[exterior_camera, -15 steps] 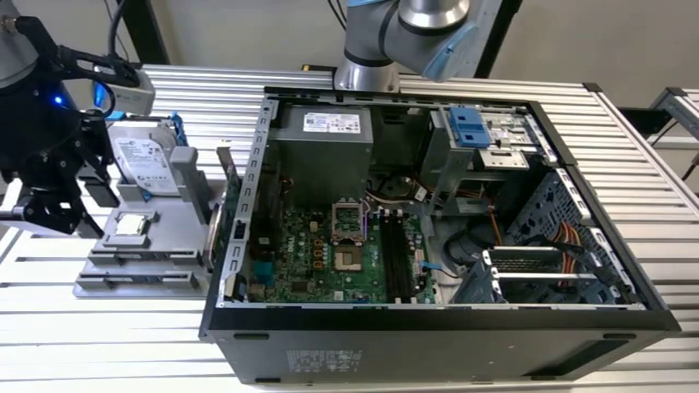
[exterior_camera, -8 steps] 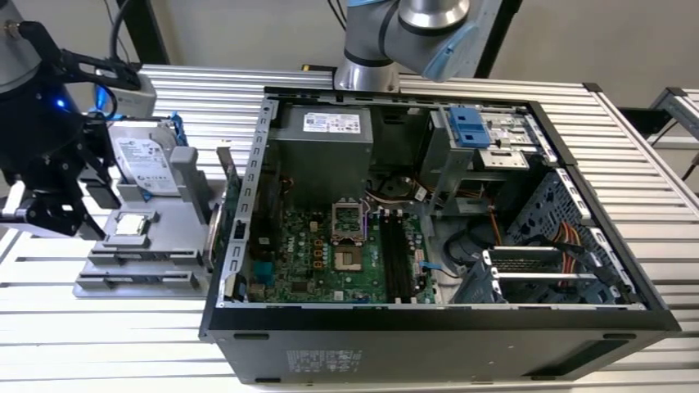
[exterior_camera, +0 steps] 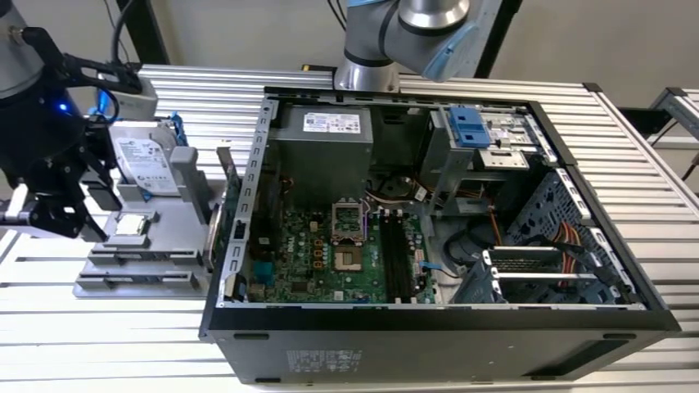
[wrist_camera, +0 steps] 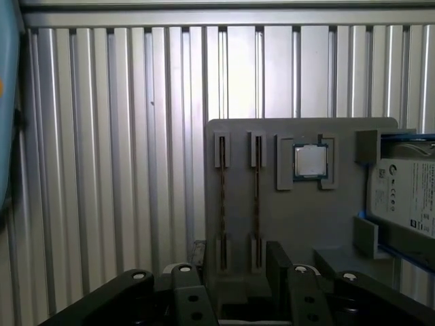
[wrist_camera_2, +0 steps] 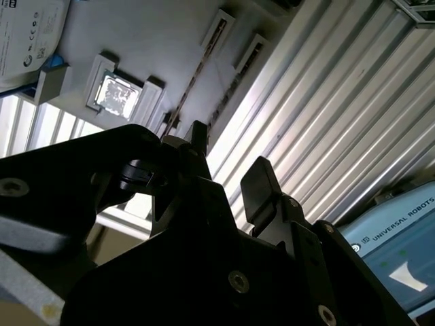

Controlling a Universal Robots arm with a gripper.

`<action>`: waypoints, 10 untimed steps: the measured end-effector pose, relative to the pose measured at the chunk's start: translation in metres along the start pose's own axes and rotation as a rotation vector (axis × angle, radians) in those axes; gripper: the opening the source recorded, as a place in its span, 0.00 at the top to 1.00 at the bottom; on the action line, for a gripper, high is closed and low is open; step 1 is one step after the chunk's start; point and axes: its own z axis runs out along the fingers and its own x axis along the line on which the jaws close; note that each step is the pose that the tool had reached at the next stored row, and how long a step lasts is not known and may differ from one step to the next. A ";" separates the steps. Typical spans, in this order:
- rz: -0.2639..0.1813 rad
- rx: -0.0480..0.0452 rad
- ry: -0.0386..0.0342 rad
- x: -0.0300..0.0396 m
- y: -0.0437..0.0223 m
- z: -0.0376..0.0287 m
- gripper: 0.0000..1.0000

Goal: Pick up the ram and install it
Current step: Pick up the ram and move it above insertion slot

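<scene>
The pincer, spread wide and empty, hangs over the grey tray where the ram sits slotted beneath it.

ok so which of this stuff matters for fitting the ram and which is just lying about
For the job: ram sticks, grey tray holding them, long black slots, open fingers.
Just lying about: hard drive, processor chip.

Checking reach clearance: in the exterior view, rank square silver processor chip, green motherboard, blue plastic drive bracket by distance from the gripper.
1. Square silver processor chip, on the grey tray beside the gripper.
2. Green motherboard, inside the open case.
3. Blue plastic drive bracket, farther toward the exterior view's right.
</scene>
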 end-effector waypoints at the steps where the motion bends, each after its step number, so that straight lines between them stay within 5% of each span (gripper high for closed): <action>1: 0.000 0.0000 0.0000 0.0000 0.0000 0.0004 0.00; 10: 0.000 0.0000 0.0000 0.0000 0.0001 0.0042 0.00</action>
